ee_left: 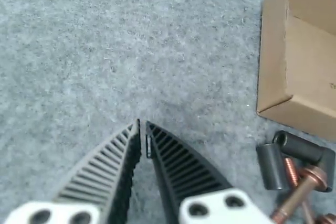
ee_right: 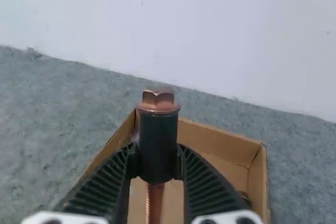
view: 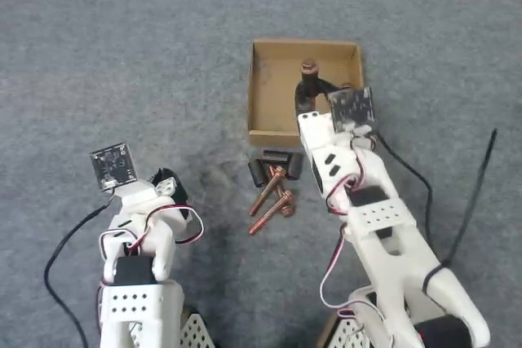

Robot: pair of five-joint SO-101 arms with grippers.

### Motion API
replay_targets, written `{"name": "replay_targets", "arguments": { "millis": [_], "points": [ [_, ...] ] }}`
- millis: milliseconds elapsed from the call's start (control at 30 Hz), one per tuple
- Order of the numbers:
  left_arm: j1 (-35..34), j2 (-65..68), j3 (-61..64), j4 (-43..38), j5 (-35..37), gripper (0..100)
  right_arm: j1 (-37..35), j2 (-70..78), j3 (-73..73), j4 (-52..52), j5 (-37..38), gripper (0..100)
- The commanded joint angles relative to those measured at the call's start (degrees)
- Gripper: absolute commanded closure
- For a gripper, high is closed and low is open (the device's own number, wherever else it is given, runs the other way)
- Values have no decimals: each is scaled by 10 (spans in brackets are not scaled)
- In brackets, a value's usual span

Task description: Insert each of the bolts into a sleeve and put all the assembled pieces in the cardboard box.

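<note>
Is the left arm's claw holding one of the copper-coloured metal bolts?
No, the left gripper is shut on nothing, above the grey carpet.

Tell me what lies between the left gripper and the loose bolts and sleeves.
Bare grey carpet lies between the left gripper and the loose bolts and sleeves; the left wrist view shows it.

An open brown cardboard box [view: 254,87] sits far centre. Above it, upright in the right pincer [ee_right: 157,156], a copper bolt [ee_right: 158,99] fills a black sleeve [ee_right: 157,140]. Just near the box, loose sleeves [view: 276,158] and loose bolts [view: 269,191] lie heaped.
</note>
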State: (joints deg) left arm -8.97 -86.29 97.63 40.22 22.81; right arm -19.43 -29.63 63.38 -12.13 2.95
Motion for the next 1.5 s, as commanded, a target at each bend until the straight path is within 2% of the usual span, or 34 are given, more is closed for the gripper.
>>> {"name": "replay_targets", "arguments": {
  "millis": [0, 200, 467, 767, 1233, 1467],
  "points": [
    [-2, -7, -7, -12, -6, 990, 9, -38, -80, 44, 7, 991],
    [-2, -7, -7, -12, -6, 990, 30, -20, -152, 128, 8, 991],
    [-1, -7, -7, -12, -6, 990, 78, 114, -311, 252, 5, 991],
    [-1, -7, -7, -12, -6, 990, 80, 251, -459, 371, 5, 991],
    [-1, -7, -7, -12, -6, 990, 94, 447, -696, 633, 4, 990],
    [-1, -7, -7, -12, -6, 990, 94, 517, -788, 713, 4, 989]
  ]
}}
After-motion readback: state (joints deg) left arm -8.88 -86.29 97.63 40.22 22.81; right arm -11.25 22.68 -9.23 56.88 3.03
